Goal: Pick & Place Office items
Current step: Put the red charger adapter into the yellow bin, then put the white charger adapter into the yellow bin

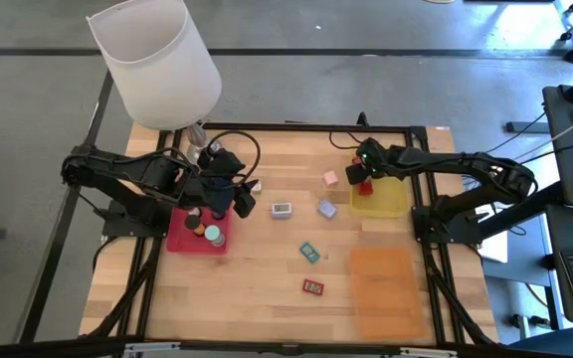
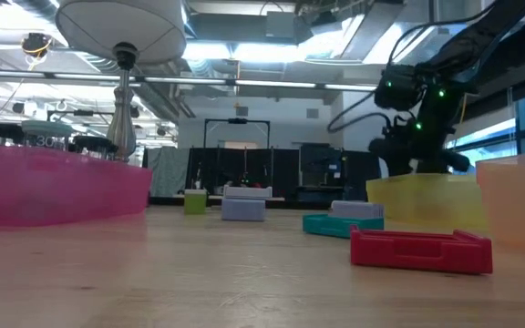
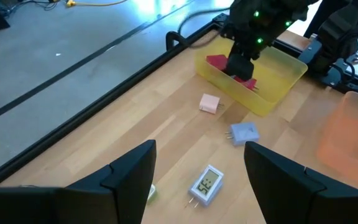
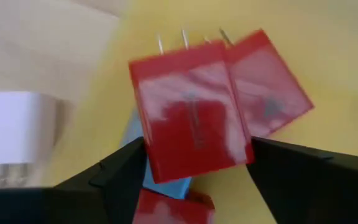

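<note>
My right gripper [image 1: 364, 183] reaches down into the yellow tray [image 1: 394, 204] at the table's far right, opening around a red plug-shaped block [image 4: 191, 118]. Another red block [image 4: 269, 87], a blue piece [image 4: 166, 183] and a third red piece [image 4: 173, 208] lie in the tray beside it. My left gripper [image 1: 245, 200] is open above the wood beside the red tray [image 1: 179, 239], which holds black and teal round pieces [image 1: 208, 228]. On the table lie a white rectangle [image 1: 282, 209], a pink block [image 1: 330, 178], a lavender block [image 1: 327, 209], a teal rectangle [image 1: 309, 252] and a red rectangle [image 1: 312, 287]. My right gripper is letting go of the red plug-shaped block, one finger on each side, coming from above and pointing down into the yellow tray. The block's metal prongs [image 4: 182, 38] point away from the fingers. Whether the block rests on the tray floor cannot be told.
A white-shaded lamp [image 1: 157, 60] stands at the far left, its silver base [image 1: 196, 134] close to my left arm. An orange tray [image 1: 381, 283] lies on the near right. A dark frame [image 1: 296, 127] edges the table. Cables run along the far edge.
</note>
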Robot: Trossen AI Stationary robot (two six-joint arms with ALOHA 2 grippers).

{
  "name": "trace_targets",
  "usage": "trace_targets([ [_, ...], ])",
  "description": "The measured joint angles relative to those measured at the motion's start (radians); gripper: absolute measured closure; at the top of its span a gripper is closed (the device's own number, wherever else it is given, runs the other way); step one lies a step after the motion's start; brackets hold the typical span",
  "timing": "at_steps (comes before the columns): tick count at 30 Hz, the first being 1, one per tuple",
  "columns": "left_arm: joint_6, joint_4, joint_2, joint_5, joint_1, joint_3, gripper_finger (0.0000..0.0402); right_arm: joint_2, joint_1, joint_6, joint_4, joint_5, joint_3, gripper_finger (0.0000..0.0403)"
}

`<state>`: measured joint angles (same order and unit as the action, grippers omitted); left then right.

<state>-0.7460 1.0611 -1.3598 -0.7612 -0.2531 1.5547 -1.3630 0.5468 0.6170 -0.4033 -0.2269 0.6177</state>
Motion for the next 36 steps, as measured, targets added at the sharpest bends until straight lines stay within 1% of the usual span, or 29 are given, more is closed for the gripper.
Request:
trace_targets([
  [2,0.0,0.0,0.0,0.0,0.0,0.0,0.016,0.0,0.0,0.005,0.008,-0.001,0.015,0.0113],
  [5,0.0,0.0,0.0,0.0,0.0,0.0,0.016,0.0,0.0,0.003,-0.04,-0.006,0.057,0.0086],
  [8,0.0,0.001,0.0,-0.002,0.0,0.0,0.016,0.0,0.0,-0.004,-0.144,-0.01,0.132,0.0066],
  [13,0.0,0.001,0.0,-0.001,0.0,0.0,0.016,0.001,-0.003,-0.026,-0.352,-0.012,0.298,0.0052],
  [15,0.0,0.001,0.0,-0.001,0.0,0.0,0.016,0.001,-0.015,-0.009,-0.387,0.006,0.36,0.0053],
  [18,0.0,0.001,0.0,-0.002,0.0,0.0,0.016,0.002,-0.046,0.04,-0.375,0.062,0.43,0.0058],
  [20,0.0,0.001,0.0,-0.002,0.0,0.0,0.016,0.002,-0.078,0.049,-0.346,0.078,0.458,0.0062],
  [23,0.0,0.001,0.0,-0.001,0.0,0.0,0.016,0.002,-0.14,0.056,-0.266,0.075,0.467,0.0068],
  [26,0.0,0.001,0.0,-0.001,0.0,0.0,0.016,-0.015,-0.2,0.068,-0.206,0.045,0.467,0.0069],
  [30,0.0,0.002,0.0,-0.004,0.0,0.0,0.016,-0.084,-0.246,0.082,-0.177,0.004,0.467,0.0069],
  [33,0.0,0.001,0.0,-0.007,0.0,0.0,0.016,-0.154,-0.257,0.071,-0.164,0.032,0.467,0.0069],
  [36,0.0,0.001,0.0,-0.006,0.0,0.0,0.016,-0.222,-0.259,0.02,-0.164,0.064,0.467,0.0069],
])
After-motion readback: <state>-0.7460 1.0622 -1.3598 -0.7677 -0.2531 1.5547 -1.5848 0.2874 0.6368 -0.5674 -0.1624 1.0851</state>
